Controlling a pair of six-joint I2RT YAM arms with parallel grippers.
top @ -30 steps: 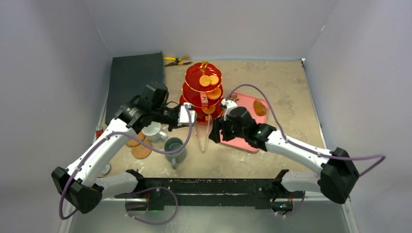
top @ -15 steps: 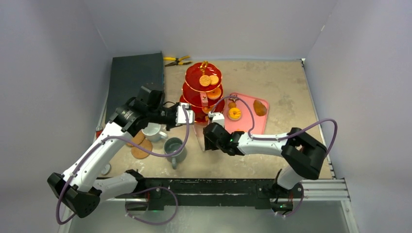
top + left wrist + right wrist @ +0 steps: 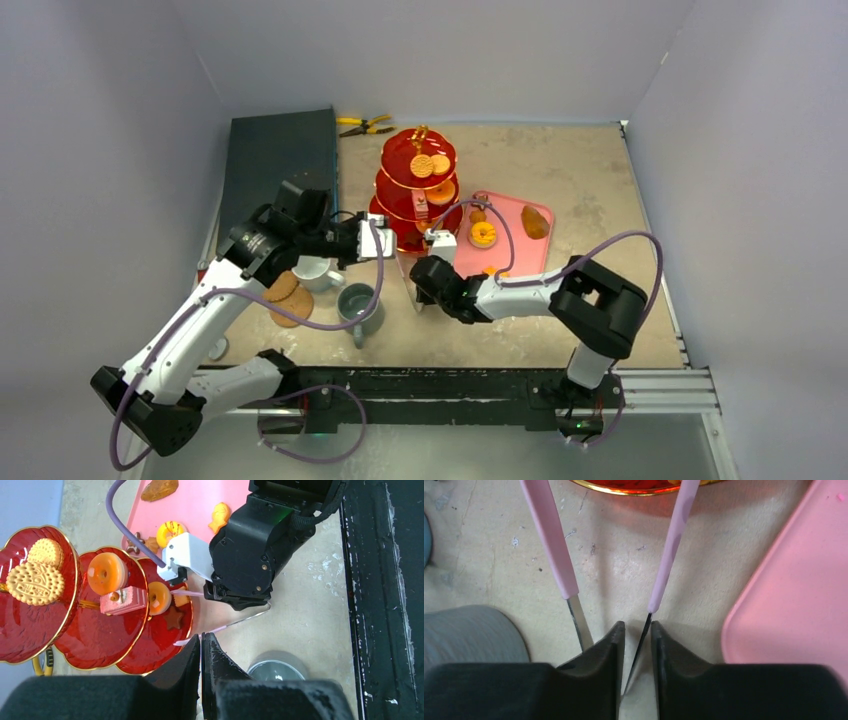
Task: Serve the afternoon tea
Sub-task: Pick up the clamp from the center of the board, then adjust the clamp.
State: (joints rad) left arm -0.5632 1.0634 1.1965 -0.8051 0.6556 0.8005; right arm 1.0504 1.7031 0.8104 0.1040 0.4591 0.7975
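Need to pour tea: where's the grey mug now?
Top view, left of centre: the grey mug stands just nearer than the white mug, right of the cork coasters.

Left claw (image 3: 201,647) tips together beside red stand (image 3: 150,650) (three tiers), pink-tipped tongs (image 3: 212,631) near.

Stand (image 3: 400,155) left of tray (image 3: 528,255), grey mug (image 3: 357,300) before stand
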